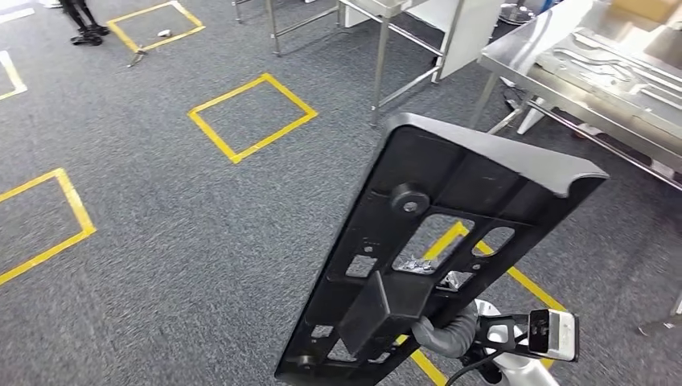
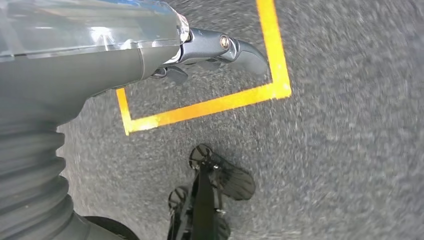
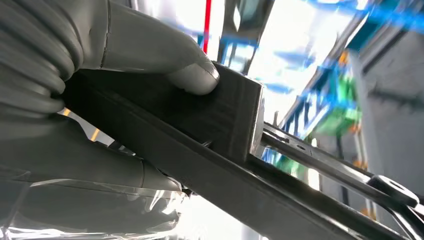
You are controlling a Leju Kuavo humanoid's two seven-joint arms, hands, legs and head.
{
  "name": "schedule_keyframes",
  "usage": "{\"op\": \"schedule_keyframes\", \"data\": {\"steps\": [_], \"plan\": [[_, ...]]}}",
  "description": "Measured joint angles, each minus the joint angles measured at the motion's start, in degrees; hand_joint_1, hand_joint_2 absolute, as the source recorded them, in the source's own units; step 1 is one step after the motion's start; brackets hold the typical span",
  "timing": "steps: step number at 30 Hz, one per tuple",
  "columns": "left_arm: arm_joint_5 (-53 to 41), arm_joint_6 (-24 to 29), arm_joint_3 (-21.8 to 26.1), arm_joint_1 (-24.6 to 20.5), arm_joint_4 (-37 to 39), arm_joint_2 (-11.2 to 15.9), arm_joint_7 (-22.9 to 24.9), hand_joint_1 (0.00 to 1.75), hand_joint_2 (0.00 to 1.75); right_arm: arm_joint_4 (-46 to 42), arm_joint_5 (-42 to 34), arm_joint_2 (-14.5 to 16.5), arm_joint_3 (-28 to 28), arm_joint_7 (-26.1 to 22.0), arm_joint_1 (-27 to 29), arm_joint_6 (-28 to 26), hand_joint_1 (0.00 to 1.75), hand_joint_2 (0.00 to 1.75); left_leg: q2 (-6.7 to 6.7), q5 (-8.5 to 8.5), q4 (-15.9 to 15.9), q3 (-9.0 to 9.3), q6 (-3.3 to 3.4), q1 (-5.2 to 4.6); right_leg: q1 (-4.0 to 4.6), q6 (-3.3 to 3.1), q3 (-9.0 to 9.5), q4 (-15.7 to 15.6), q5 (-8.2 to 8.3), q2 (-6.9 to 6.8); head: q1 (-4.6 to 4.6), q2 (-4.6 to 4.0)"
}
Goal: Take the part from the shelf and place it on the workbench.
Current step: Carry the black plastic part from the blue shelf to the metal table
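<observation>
The part [image 1: 450,233] is a long black plastic panel with cut-outs and a raised block on its back, and it stands tilted in front of me. My right hand [image 1: 450,331] grips it at its lower end, mostly hidden behind the panel. In the right wrist view the thumb [image 3: 160,55] presses on the block of the part [image 3: 215,145] while the fingers [image 3: 100,170] wrap the underside. The steel workbench [image 1: 515,50] stands at the far right, beyond the panel's upper end. My left hand [image 2: 220,47] hangs over the carpet with a dark finger stretched out and holds nothing.
Flat metal pieces [image 1: 611,68] lie on the workbench. A steel table frame [image 1: 378,64] stands at the back centre. Yellow taped squares [image 1: 253,117] mark the grey carpet, one of them under the left hand as a yellow tape corner [image 2: 272,90].
</observation>
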Motion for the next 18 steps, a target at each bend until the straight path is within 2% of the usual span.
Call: {"op": "schedule_keyframes", "data": {"steps": [1,2,3,4,6,7,9,10,12,13,15,16,17,18], "plan": [[-0.52,-0.58,-0.07,0.0,0.0,0.12,-0.01,0.0,1.75,-0.15,-0.06,-0.04,0.54,0.04,-0.3,-1.99,1.73,1.75,0.73,-0.09,0.01,0.03,-0.08,0.0,-0.26,0.23,-0.8,1.28,0.11,-0.27,0.0,0.0],[-0.88,-1.03,-0.15,-0.08,0.0,0.22,0.05,0.0,1.75,-0.38,-0.33,-0.11,1.14,0.08,-0.75,-3.73,1.73,1.75,1.39,-0.18,0.03,0.08,-0.2,0.03,-0.5,0.41,-0.4,0.32,1.25,-0.53,0.0,0.0],[-1.17,-1.38,-0.23,-0.21,0.0,0.27,0.11,0.0,1.75,-0.74,-0.67,-0.22,1.74,0.15,-1.34,-5.05,1.73,1.75,2.04,-0.31,0.07,0.21,-0.39,0.07,-0.69,0.54,1.27,-2.92,3.18,-1.12,0.0,0.0],[-1.35,-1.58,-0.33,-0.35,0.0,0.3,0.15,0.0,1.75,-1.14,-0.98,-0.37,2.23,0.2,-1.99,-5.81,1.73,1.75,2.62,-0.48,0.15,0.37,-0.65,0.05,-0.77,0.51,3.5,-7.2,4.94,-2.33,0.0,0.0],[-1.47,-1.66,-0.48,-0.53,0.0,0.33,0.05,0.0,1.75,-1.78,-1.39,-0.65,3.03,0.28,-3.1,-6.24,1.73,1.75,3.53,-0.89,0.33,0.72,-1.37,-0.13,-0.55,0.07,6.83,-13.42,6.99,-4.05,-0.01,0.0],[-1.46,-1.63,-0.54,-0.59,0.0,0.35,-0.02,0.0,1.75,-1.96,-1.52,-0.79,3.37,0.3,-3.45,-6.27,1.73,1.75,3.94,-1.05,0.36,0.9,-1.78,-0.24,-0.35,-0.29,7.29,-14.39,7.05,-4.26,-0.01,0.0],[-1.32,-1.57,-0.63,-0.73,0.01,0.36,-0.16,0.0,1.75,-2.11,-1.67,-1.09,3.94,0.31,-3.75,-6.24,1.73,1.75,4.68,-1.27,0.24,1.32,-2.56,-0.16,-0.2,-1.07,7.22,-14.43,7.12,-2.97,-0.01,0.0],[-1.23,-1.57,-0.7,-0.78,0.01,0.35,-0.21,0.0,1.75,-2.11,-1.7,-1.27,4.15,0.31,-3.93,-6.15,1.73,1.75,4.14,-1.64,0.51,1.4,-2.93,-0.02,-0.28,-1.46,7.28,-14.56,7.21,-2.39,-0.01,0.0],[-1.04,-1.54,-0.81,-0.72,0.02,0.33,-0.3,0.0,1.75,-2.07,-1.75,-1.47,4.89,0.32,-4.65,-5.93,1.73,1.75,1.5,-3.92,3.76,0.17,-3.38,0.23,-0.55,-2.26,7.42,-14.85,7.47,-1.23,-0.02,0.0],[-0.88,-1.49,-0.84,-0.62,0.02,0.33,-0.33,0.0,1.75,-2.03,-1.78,-1.46,5.36,0.33,-5.01,-5.83,1.73,1.75,0.02,-5.8,7.23,-1.43,-3.42,0.24,-0.5,-2.51,7.4,-14.87,7.5,-0.63,-0.02,0.0],[-0.56,-1.4,-0.84,-0.36,0.02,0.33,-0.35,0.0,1.75,-1.88,-1.77,-1.27,6.29,0.38,-5.35,-5.71,1.73,1.75,-1.03,-8.92,14.9,-5.33,-3.34,0.16,-0.26,-2.82,7.35,-14.85,7.51,0.74,-0.02,0.0],[-0.44,-1.39,-0.83,-0.24,0.02,0.33,-0.4,0.0,1.75,-1.77,-1.73,-1.13,6.64,0.42,-5.36,-5.69,1.73,1.75,-1.14,-9.14,16.98,-6.57,-3.23,0.12,-0.12,-2.87,7.36,-14.83,7.5,1.51,-0.02,0.0],[-0.4,-1.4,-0.82,-0.17,0.02,0.32,-0.47,0.0,1.75,-1.69,-1.68,-1.01,6.89,0.44,-5.34,-5.68,1.73,1.75,-1.22,-8.18,16.78,-6.77,-3.04,0.11,0.01,-2.89,7.42,-14.82,7.5,2.25,-0.02,0.0],[-0.37,-1.41,-0.82,-0.14,0.02,0.32,-0.55,0.0,1.75,-1.63,-1.63,-0.89,7.08,0.46,-5.35,-5.7,1.73,1.75,-1.48,-6.23,14.28,-5.88,-2.74,0.09,0.12,-2.88,7.51,-14.8,7.49,3.01,-0.02,0.0]]}}
